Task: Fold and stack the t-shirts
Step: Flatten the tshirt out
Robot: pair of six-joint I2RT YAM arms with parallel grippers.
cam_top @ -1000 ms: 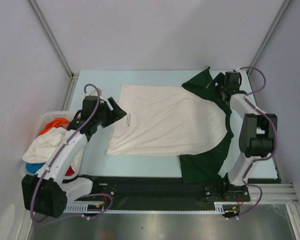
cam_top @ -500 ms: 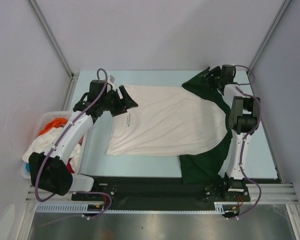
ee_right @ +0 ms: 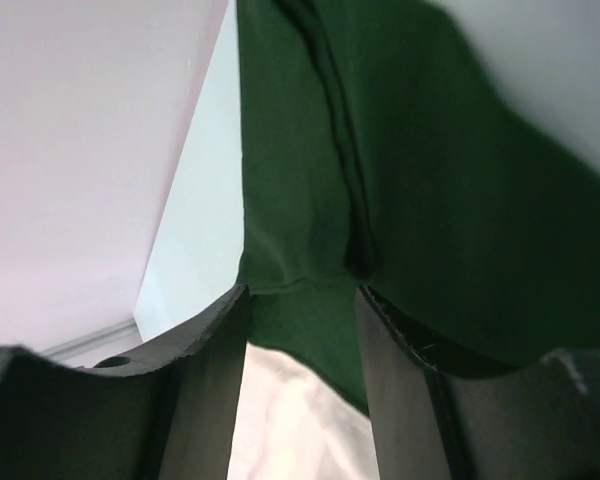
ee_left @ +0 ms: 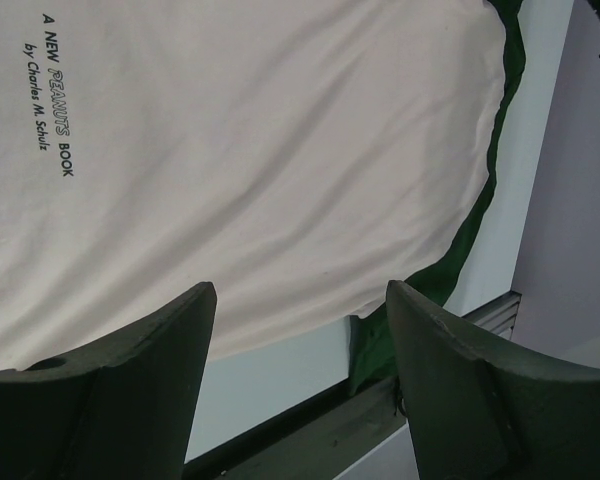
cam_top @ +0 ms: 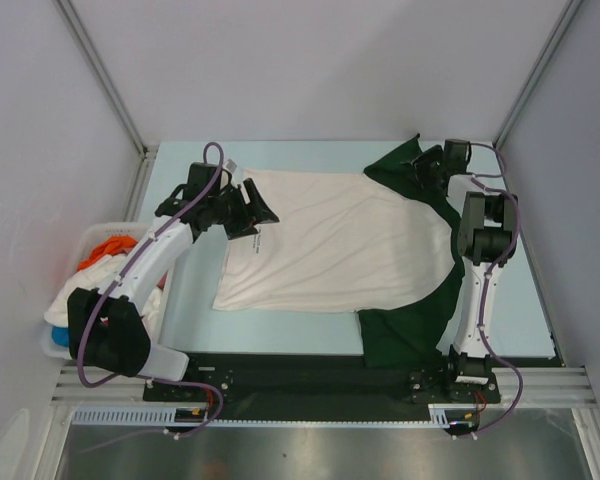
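Note:
A cream-white t-shirt (cam_top: pixel 340 240) with dark green sleeves (cam_top: pixel 405 325) lies spread flat on the pale blue table, small dark print near its left hem. My left gripper (cam_top: pixel 263 212) is open, high above the shirt's far left part; in the left wrist view the shirt body (ee_left: pixel 260 170) fills the frame beyond the open fingers. My right gripper (cam_top: pixel 420 172) is open over the far green sleeve (cam_top: pixel 400 165); in the right wrist view the sleeve (ee_right: pixel 380 150) sits between and beyond the fingers, not pinched. More t-shirts, orange (cam_top: pixel 110 247), white (cam_top: pixel 90 290) and blue, sit in the basket.
A white plastic basket (cam_top: pixel 85 238) stands off the table's left edge. A black rail (cam_top: pixel 280 375) runs along the near edge by the arm bases. Grey walls close in at the back and both sides.
My left gripper has moved away from the basket side, a little to the right over the shirt's far left part. My right gripper has moved down to the far green sleeve.

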